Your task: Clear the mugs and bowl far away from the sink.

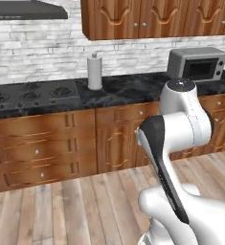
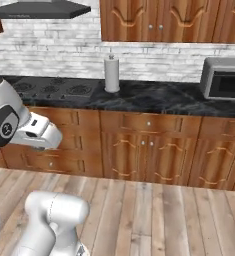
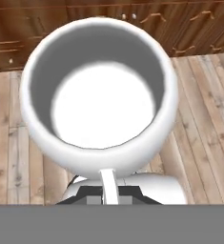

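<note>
**Mug in transit, drop-off pending**

Hand view: my claw (image 3: 104, 198) is closed on the handle of 1 white mug (image 3: 99, 95), carried mouth-up over the wooden floor (image 3: 204, 124), with cabinet fronts beyond it. The mug looks empty. Base views: the arm (image 1: 181, 124) is folded back over the floor, facing a black counter (image 2: 154, 97) that carries a stove (image 1: 30, 93), a paper-towel roll (image 1: 95, 72) and a microwave (image 1: 197, 64). I judge that this mug is lifted and mid-carry, but not yet set down; the bare stretch of counter ahead looks a likely place for it. How many mugs remain, and where the bowl stands, I cannot tell from here.
</note>
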